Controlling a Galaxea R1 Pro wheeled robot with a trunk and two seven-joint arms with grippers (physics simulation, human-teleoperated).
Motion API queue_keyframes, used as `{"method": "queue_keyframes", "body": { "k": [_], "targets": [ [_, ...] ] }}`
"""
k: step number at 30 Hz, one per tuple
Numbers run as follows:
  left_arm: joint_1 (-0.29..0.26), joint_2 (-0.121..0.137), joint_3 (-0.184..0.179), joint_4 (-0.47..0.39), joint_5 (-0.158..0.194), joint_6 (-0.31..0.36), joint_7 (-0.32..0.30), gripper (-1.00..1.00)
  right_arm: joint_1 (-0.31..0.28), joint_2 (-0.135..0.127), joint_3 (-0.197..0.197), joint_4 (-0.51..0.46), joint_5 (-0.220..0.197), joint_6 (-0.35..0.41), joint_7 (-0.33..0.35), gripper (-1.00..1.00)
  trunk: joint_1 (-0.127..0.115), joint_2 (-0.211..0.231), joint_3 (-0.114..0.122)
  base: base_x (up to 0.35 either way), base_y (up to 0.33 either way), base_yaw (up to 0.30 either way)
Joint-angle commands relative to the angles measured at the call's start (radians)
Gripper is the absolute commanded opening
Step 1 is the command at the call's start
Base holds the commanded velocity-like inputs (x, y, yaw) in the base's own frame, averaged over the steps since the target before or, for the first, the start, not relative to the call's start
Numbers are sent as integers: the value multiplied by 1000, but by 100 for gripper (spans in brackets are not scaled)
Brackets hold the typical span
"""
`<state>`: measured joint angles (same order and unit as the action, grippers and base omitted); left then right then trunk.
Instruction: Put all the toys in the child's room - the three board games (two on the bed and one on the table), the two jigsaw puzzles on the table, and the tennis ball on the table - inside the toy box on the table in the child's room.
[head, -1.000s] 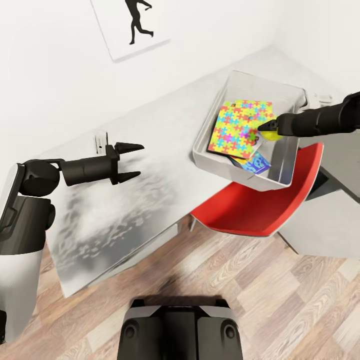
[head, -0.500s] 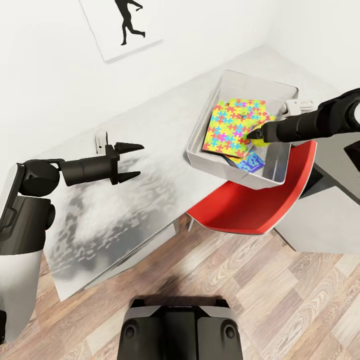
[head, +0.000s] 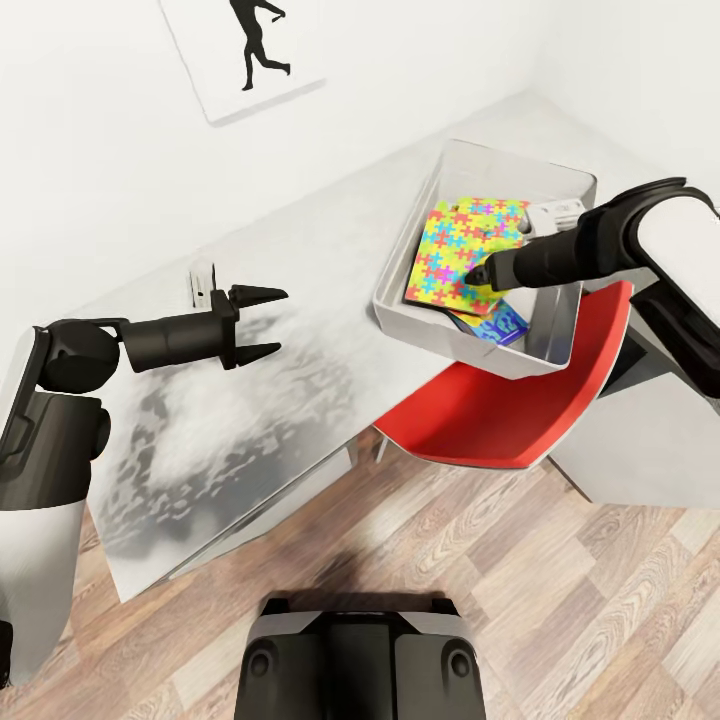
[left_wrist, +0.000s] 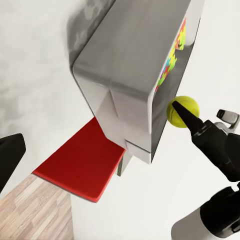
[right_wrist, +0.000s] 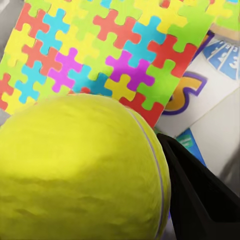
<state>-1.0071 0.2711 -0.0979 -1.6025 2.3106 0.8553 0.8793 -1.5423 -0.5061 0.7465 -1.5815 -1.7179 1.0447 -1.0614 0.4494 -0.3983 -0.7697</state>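
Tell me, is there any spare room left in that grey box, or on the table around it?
The toy box is crowded: a jigsaw puzzle covers most of its floor, with a blue game under it. A bare strip remains along the wall nearest the red chair. The table is bare between the box and the left gripper.

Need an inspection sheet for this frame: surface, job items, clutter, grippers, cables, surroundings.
Surface: grey table, bare where it shows.
Job's things: toy box at the table edge, over the red chair; jigsaw puzzle on top inside it, a blue box beneath; tennis ball in the right gripper, over the toy box.
Clutter: small white object near the wall.
Grippers: right shut on the ball; left gripper open, empty, above the table.
Cables: nothing seen.
Surroundings: white wall, silhouette picture, wood floor.
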Motion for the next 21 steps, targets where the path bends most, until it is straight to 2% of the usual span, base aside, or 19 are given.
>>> {"method": "queue_keyframes", "body": {
  "k": [1,11,21],
  "targets": [
    [-1,0,0,0,10,-2,10,100,-5,2,5,0,-10,2,-15,-100,1,-2,-1,0,0,0],
    [-1,0,0,0,10,-2,10,100,-14,11,18,4,-8,2,-22,-100,1,-2,-1,0,0,0],
    [-1,1,1,1,10,-2,10,100,-17,-4,22,4,-8,2,-23,-100,1,-2,-1,0,0,0]
  ]
}}
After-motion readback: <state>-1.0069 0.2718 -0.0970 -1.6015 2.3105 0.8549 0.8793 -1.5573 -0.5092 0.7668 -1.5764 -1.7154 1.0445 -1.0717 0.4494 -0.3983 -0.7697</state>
